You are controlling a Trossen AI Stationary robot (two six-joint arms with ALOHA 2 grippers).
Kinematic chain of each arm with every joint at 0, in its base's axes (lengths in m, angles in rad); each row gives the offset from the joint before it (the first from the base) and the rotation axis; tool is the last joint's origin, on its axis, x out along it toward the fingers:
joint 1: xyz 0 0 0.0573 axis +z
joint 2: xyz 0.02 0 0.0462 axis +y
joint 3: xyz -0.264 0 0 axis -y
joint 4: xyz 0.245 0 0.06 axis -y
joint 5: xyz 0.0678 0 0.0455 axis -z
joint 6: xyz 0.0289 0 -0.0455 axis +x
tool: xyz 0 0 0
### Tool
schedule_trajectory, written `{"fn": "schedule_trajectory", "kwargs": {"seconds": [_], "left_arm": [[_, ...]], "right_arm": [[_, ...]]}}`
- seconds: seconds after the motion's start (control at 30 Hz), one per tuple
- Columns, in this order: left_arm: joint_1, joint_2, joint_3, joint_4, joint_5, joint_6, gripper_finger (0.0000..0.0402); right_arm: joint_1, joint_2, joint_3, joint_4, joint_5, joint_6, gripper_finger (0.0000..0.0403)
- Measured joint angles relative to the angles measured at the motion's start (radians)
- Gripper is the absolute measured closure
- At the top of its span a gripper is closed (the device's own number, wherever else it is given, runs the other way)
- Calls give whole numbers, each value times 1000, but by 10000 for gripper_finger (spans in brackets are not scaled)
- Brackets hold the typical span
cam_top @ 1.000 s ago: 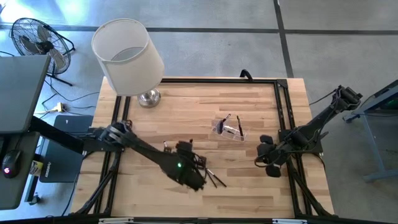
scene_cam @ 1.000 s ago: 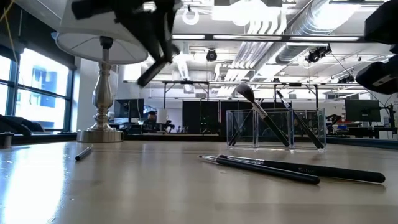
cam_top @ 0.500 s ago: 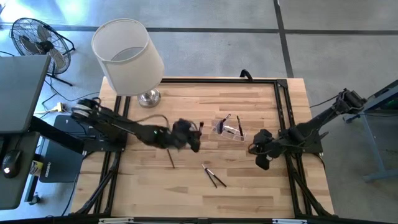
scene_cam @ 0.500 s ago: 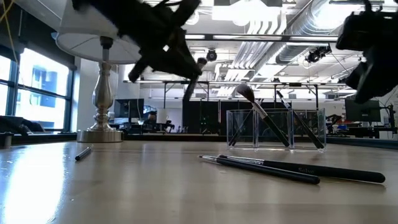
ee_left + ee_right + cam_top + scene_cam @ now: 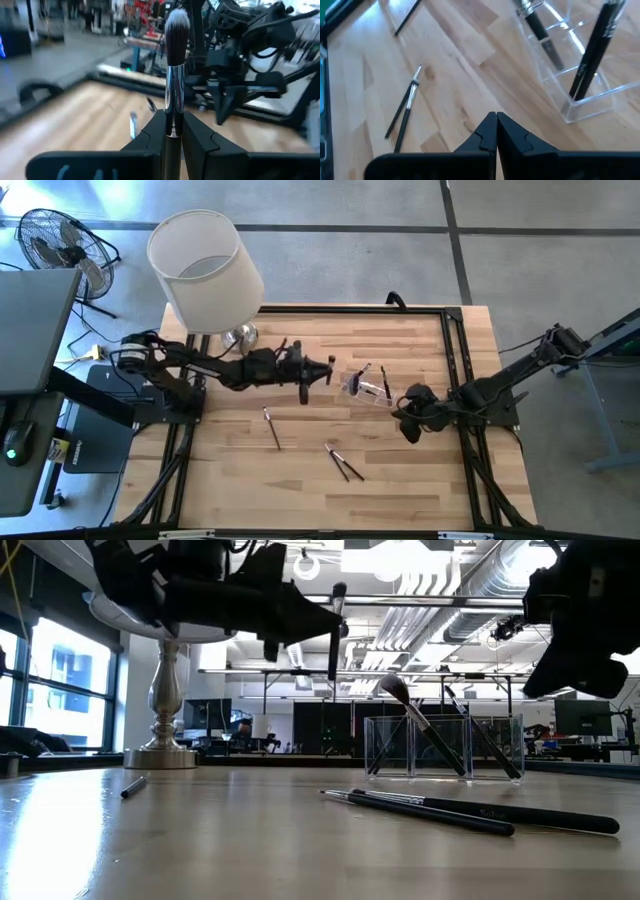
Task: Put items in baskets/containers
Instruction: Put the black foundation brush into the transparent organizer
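My left gripper (image 5: 308, 375) is high over the table's middle, left of the clear plastic box (image 5: 368, 387), and is shut on a dark-handled makeup brush (image 5: 337, 630) with a silver ferrule. The box stands on the table with three brushes (image 5: 592, 55) leaning inside it, one with a fluffy head (image 5: 392, 688). Two brushes (image 5: 342, 463) lie together on the wood near the front, and one brush (image 5: 271, 427) lies to their left. My right gripper (image 5: 410, 420) is shut and empty, just right of the box and above the table. My left gripper pinches the brush's dark handle just below the silver ferrule (image 5: 173, 131) between its two fingers (image 5: 199, 137). The fingers come level from the table's left and lie across the brush. The brush stands about upright, its bristle head (image 5: 177, 24) up, lifted clear of the table.
A lamp with a big white shade (image 5: 205, 270) and a metal base (image 5: 240, 337) stands at the far left. A black frame rail (image 5: 455, 370) runs along the table's right side. Bare wood lies between the box and the lying brushes.
My left gripper has risen from near the front, by the two lying brushes, and gone toward the far edge and the box, carrying the brush, which now stands upright. My right gripper has shifted a little toward the box.
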Motion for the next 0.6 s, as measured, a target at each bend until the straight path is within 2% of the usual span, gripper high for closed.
{"fn": "schedule_trajectory", "kwargs": {"seconds": [0.1,0.33,0.6], "left_arm": [[31,18,27,4,63,92,369],[88,165,142,7,228,97,369],[130,271,249,-9,251,93,369]], "right_arm": [[0,4,0,42,32,3,403],[-2,15,0,81,68,27,403],[-2,38,-1,126,56,56,403]]}}
